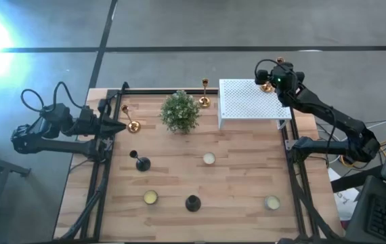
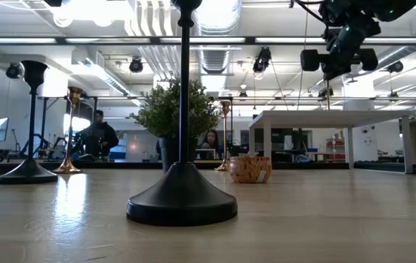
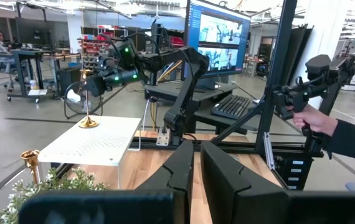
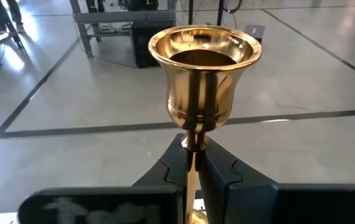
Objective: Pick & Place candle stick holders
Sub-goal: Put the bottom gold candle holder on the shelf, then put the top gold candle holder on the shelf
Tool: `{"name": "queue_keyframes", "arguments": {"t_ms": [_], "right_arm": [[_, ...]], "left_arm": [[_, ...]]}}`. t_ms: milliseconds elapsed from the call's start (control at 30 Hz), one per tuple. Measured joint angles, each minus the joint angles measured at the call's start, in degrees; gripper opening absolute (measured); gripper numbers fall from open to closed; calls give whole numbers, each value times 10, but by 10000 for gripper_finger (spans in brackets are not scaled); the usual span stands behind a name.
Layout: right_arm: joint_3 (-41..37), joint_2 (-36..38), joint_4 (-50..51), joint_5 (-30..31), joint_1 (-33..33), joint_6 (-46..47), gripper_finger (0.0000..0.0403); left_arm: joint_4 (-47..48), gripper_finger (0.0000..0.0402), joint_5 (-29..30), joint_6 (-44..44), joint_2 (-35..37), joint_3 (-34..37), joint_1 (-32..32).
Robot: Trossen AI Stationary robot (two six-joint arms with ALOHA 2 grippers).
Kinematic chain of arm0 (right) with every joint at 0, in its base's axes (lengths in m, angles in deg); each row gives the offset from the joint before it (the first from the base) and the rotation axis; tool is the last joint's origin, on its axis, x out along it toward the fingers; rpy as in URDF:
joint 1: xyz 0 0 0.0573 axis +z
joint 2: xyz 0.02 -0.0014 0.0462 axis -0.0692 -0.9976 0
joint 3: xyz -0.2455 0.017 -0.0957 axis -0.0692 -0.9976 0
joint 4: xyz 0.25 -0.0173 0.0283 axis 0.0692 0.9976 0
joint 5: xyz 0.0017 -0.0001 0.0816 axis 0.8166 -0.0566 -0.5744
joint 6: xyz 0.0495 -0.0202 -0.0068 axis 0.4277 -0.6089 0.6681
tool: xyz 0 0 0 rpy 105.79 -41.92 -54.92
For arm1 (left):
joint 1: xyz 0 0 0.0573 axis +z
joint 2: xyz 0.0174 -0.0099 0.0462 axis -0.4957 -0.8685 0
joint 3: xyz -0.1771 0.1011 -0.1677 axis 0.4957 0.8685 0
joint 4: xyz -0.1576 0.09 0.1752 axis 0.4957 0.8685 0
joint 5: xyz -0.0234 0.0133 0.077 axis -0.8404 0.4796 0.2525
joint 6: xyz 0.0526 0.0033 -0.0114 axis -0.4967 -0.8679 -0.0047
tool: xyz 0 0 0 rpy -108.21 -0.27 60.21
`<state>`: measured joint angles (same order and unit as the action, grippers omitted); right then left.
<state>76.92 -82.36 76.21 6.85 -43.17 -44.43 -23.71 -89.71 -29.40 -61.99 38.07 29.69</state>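
My right gripper [image 1: 271, 80] is shut on a gold candle stick holder [image 4: 204, 68] over the far right corner of the white perforated box [image 1: 247, 102]. My left gripper [image 1: 120, 127] is shut and empty at the table's left, its tip just left of a second gold holder [image 1: 132, 125]; whether they touch, I cannot tell. A third gold holder [image 1: 205, 100] stands on its base by the green plant [image 1: 180, 112]. Two black holders [image 1: 141, 163] [image 1: 192, 202] stand on their bases on the table's near half. My right gripper pinches the gold holder's thin stem [image 4: 193, 144] between its two fingers, just below the cup. The fingers come roughly level from the table's right and lie across the stem. The holder is upright, its round base [image 3: 88, 123] at the box's top.
Three small round candle cups [image 1: 208, 158] [image 1: 150, 197] [image 1: 271, 202] sit on the wood. The plant stands between the far gold holders. A black frame rail [image 1: 98, 183] runs along each side edge. A person's hand [image 3: 314, 118] holds a handle beyond the table's right side.
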Motion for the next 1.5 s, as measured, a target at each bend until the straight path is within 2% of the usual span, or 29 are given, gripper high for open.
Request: {"name": "queue_keyframes", "arguments": {"t_ms": [267, 367, 467, 833, 1033, 1200, 1500], "right_arm": [[0, 1, 4, -2, 0, 2, 13], [0, 1, 4, -2, 0, 2, 27], [-5, -3, 25, -9, -1, 2, 59], [-3, -1, 9, -3, 0, 0, 204], [-3, 17, 30, -15, 0, 0, 254], [-2, 51, 49, -61, 1, 2, 264], [-2, 97, 132, -94, 26, -10, 238]], "left_arm": [[0, 35, 0, 0, 0, 0, 0], [0, 35, 0, 0, 0, 0, 0], [0, 35, 0, 0, 0, 0, 0], [0, 35, 0, 0, 0, 0, 0], [0, 35, 0, 0, 0, 0, 0], [0, 35, 0, 0, 0, 0, 0], [0, 35, 0, 0, 0, 0, 0]]}}
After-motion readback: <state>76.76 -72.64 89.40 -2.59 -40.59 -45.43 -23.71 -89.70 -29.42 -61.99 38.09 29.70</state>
